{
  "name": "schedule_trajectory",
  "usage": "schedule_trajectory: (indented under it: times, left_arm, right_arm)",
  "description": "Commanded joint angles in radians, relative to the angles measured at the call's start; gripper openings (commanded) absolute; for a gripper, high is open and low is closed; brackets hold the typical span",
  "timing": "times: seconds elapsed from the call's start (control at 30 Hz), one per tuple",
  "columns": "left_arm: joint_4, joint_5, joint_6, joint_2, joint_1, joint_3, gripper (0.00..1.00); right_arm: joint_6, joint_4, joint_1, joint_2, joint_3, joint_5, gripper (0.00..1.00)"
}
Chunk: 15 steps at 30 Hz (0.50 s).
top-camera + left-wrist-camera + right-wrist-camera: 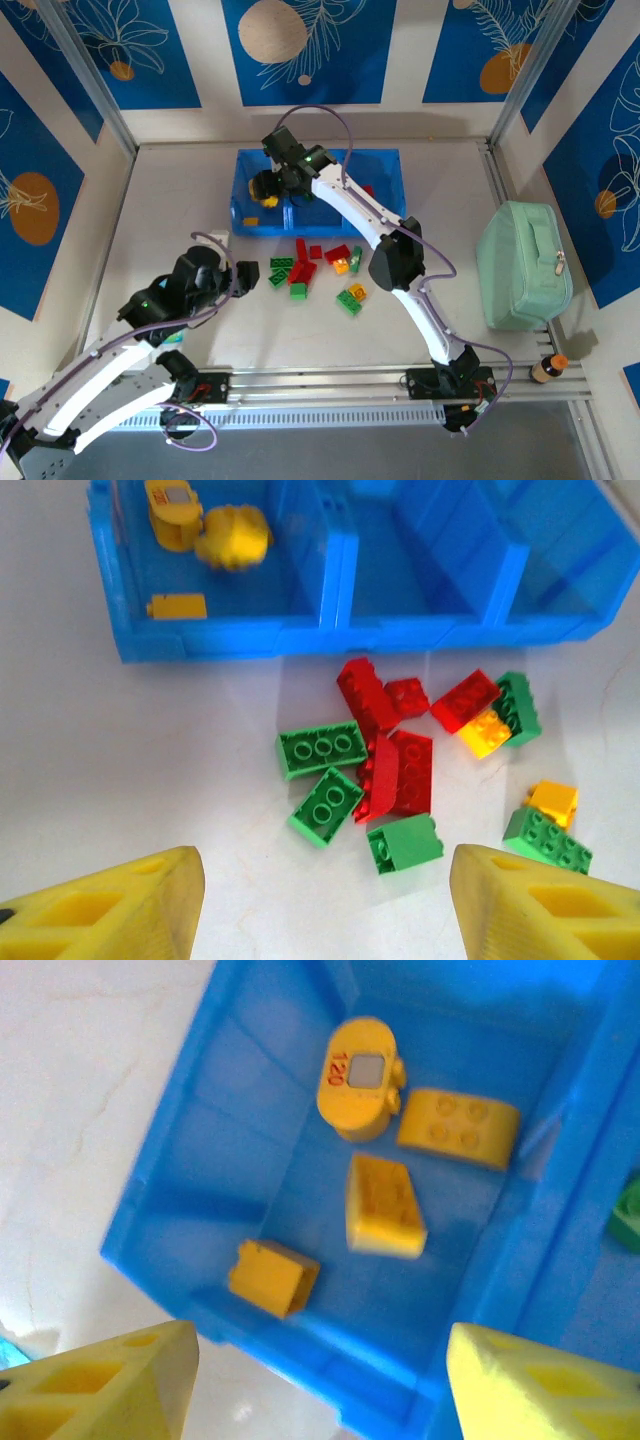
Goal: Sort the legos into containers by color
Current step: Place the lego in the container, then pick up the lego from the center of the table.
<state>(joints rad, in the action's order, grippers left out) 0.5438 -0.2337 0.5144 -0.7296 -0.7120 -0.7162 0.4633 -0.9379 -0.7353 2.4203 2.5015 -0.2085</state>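
Right wrist showed you right fingers point(110, 1380) apart, empty, above four yellow plastic bricks point(385, 1205) in translucent blue tray point(170, 1190), left compartment | left wrist: left fingers point(110, 905) apart over loose red, green, yellow bricks point(395, 770) on counter point(150, 760)

We hold our left arm point(110, 380) bent low, the left claw point(320, 905) open and empty; our right arm point(352, 207) stretches far forward, the right claw point(320, 1385) open too.

legos point(300, 272) loose before containers point(386, 170), pouch point(522, 265) rt
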Motion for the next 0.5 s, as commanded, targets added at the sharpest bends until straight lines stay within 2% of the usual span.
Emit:
schedule_trajectory:
  times: [0.0,0.2,0.47]
  left_arm:
    - [0.001,0.043,-0.016,-0.037,-0.007,-0.009,0.67]
    - [-0.088,0.185,-0.017,-0.188,-0.007,0.010,0.68]
    - [-0.123,0.253,-0.004,-0.361,-0.005,0.011,0.70]
  right_arm:
    - [0.005,0.063,-0.015,-0.171,-0.168,0.002,0.67]
    - [0.043,0.293,-0.021,-0.467,-0.609,0.041,0.64]
    - [0.100,0.394,0.000,-0.727,-1.008,0.045,0.63]
